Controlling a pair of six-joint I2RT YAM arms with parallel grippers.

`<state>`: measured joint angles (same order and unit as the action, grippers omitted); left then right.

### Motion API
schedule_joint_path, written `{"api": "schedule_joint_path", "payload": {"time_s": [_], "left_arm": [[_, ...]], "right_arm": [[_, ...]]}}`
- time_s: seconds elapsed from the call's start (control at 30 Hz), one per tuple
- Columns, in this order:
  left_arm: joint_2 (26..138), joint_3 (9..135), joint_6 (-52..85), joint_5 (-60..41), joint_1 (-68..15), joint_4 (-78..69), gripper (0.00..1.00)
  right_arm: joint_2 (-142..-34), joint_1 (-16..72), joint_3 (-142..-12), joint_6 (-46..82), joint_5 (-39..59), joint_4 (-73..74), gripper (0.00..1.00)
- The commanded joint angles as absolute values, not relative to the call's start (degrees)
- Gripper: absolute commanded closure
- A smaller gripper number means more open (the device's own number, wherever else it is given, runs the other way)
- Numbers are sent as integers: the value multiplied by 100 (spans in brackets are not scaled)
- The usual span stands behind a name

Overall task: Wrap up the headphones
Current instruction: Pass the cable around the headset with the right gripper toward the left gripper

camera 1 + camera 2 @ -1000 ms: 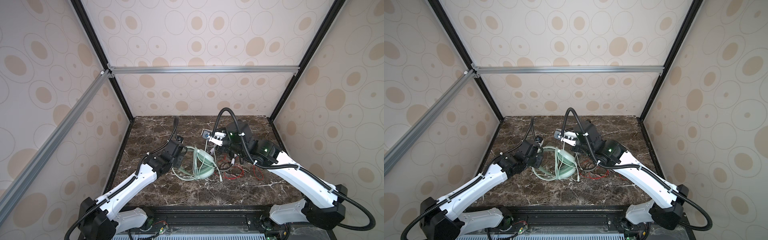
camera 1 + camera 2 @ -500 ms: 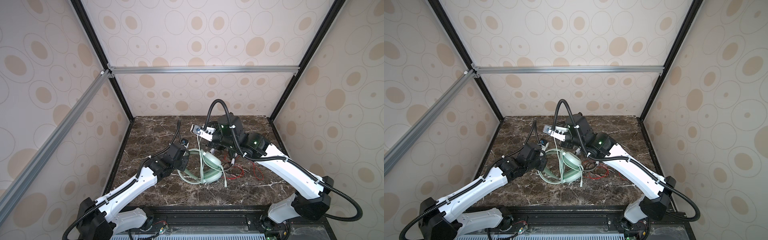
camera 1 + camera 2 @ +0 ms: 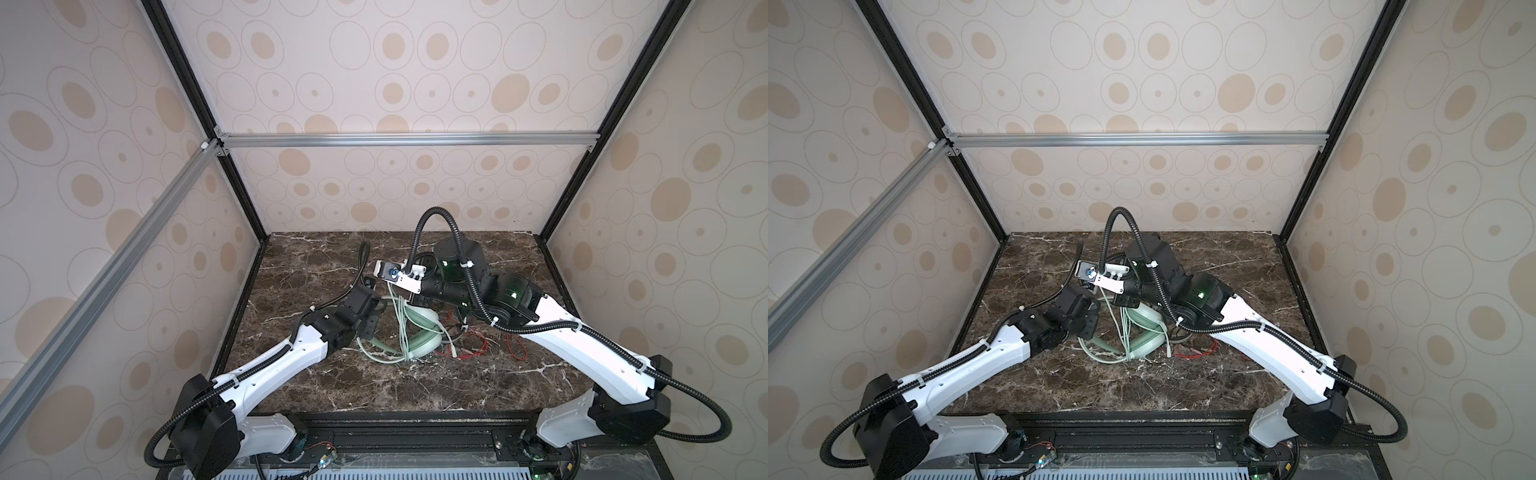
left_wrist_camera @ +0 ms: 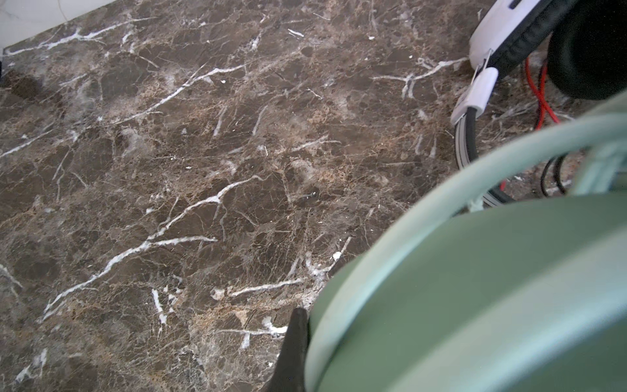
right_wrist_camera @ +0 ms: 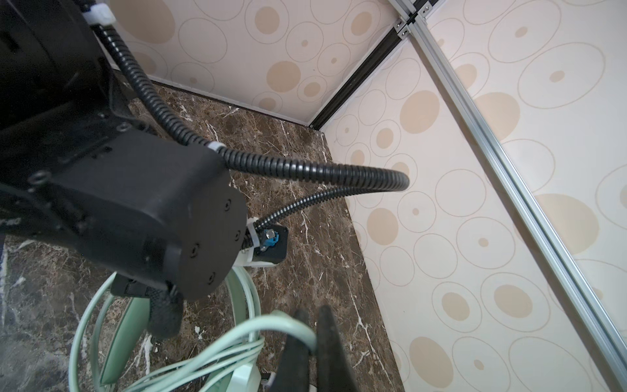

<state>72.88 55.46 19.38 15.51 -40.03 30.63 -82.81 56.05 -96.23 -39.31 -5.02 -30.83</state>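
Your right gripper (image 5: 314, 342) has swung left across the mint-green headset (image 3: 419, 336) and now sits close to the left gripper (image 3: 374, 313). The pale green cable (image 3: 400, 324) pinched in it has come along, so its strands now rise over the left part of the earcup instead of hanging at its right. Your left gripper has eased a little toward the middle, and the headset has shifted slightly rightward and toward the front.

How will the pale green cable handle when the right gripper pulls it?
Likely floppy: the pale green cable hangs in loose strands from the shut right gripper. Probably light: a thin pinch carries several loops. Pulling may drag the mint-green headset unless the left gripper, shut on its headband, holds firm.
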Motion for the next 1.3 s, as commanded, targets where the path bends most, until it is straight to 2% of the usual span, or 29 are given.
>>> {"api": "schedule_joint_path", "payload": {"time_s": [0.0,0.27,0.53,0.83,1.27], "left_arm": [[7278,5886,2272,1617,-3842,3090,100],[7153,5949,2452,965,-3209,2918,100],[7102,5959,2359,910,-2844,3005,100],[6969,5810,2222,410,-2131,2953,100],[7222,6014,2189,132,-2011,2907,100]], "right_arm": [[-7931,5728,-9537,-3981,-593,-2573,100],[-7617,6020,-9189,-4056,-876,-2474,100],[-7398,6222,-8955,-4227,-1019,-2213,100],[-7442,6480,-8930,-4523,-999,-2181,100],[-7788,6737,-9141,-4692,-594,-2389,100]]}}
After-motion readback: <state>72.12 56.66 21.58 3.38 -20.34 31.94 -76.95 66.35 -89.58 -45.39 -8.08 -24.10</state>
